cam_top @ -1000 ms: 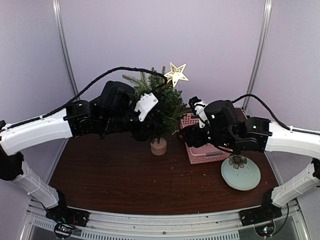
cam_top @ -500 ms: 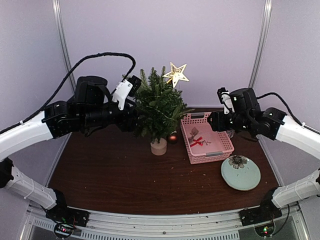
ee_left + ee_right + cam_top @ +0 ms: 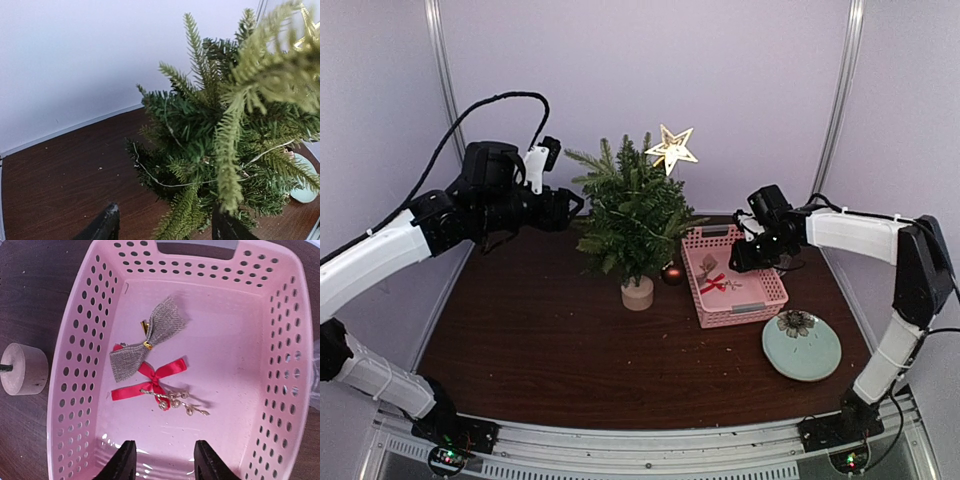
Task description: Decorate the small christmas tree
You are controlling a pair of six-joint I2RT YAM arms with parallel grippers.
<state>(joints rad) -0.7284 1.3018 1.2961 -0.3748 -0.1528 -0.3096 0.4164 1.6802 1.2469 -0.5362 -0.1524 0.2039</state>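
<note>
Miniature green fir christmas tree [image 3: 635, 215] stands upright at mid-back of the dark brown wooden worktop [image 3: 540, 340]. It rests on a round pale wooden stump base [image 3: 638, 293]. Its top rises above the pink perforated plastic basket [image 3: 740, 312], which sits just to its right. A gold cut-out star [image 3: 673, 147] sits at the crown, tilted. A small dark red bauble [image 3: 672, 273] is low on the tree's right side, between stump and basket; I cannot tell whether it hangs or lies on the worktop.

My left fingers [image 3: 107, 225] are apart with nothing held. They sit level with the upper branches on the tree's left side, close to the needles. From the left wrist, the needles fill the right half of the view. A thin pale wire [image 3: 165, 182] threads through them.

My right fingers [image 3: 125, 462] are also apart and empty, pointing down over the basket. On the basket floor lie a grey burlap bow [image 3: 145, 337], a red ribbon bow [image 3: 150, 380] and a gold beaded sprig [image 3: 177, 402]. The burlap overlaps the red bow, and the sprig touches the red bow. The stump shows just outside the basket's left wall.

A pale green round plate [image 3: 810, 358] sits on the worktop near the basket's near right corner. A dark flower-shaped ornament [image 3: 796, 322] lies at its far edge.
</note>
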